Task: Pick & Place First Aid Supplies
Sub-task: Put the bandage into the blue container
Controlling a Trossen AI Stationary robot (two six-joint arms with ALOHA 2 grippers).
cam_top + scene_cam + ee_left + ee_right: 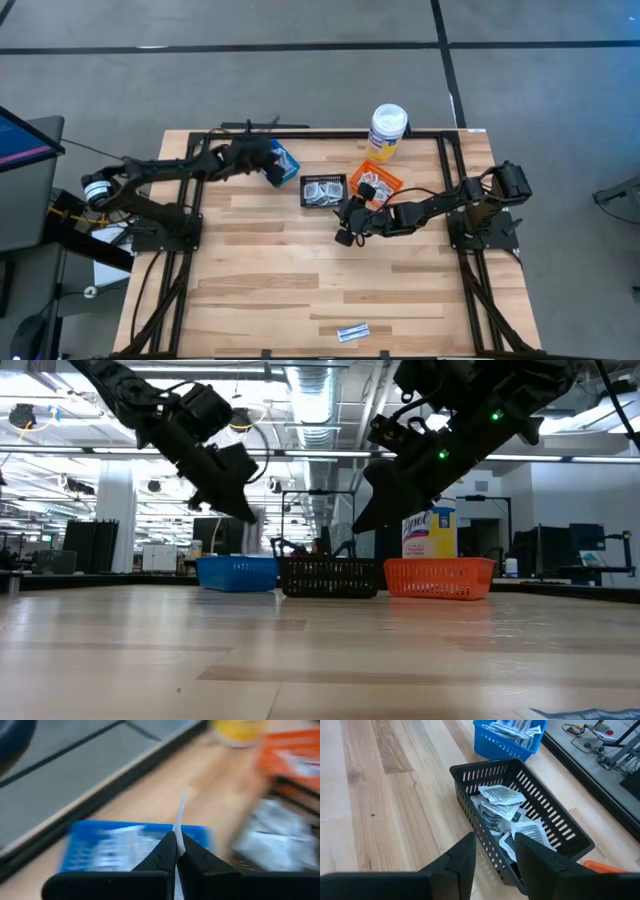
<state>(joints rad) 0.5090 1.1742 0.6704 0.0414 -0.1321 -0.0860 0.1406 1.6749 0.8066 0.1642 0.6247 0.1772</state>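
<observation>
My left gripper (176,837) is shut on a thin white packet (180,815) and hovers over the blue basket (130,847), which holds more packets. In the high view that basket (284,163) stands at the far left of the row. My right gripper (495,865) is open with nothing between its fingers. It hangs just above the near wall of the black basket (520,825), where several printed white packets (502,802) lie. In the high view my right gripper (347,218) sits just to the near right of the black basket (323,190). My left gripper pinches the white packet's near end (178,839) between its two fingertips. The fingers slant downward from the table's left. The packet is seen edge-on, sticks out past the fingertips, and is lifted clear above the blue basket.
An orange basket (376,184) with packets stands to the right of the black one. A tall white bottle with a yellow label (387,130) stands behind it at the far edge. Two loose packets (352,332) lie near the table's front edge. Bare wood fills the middle.
</observation>
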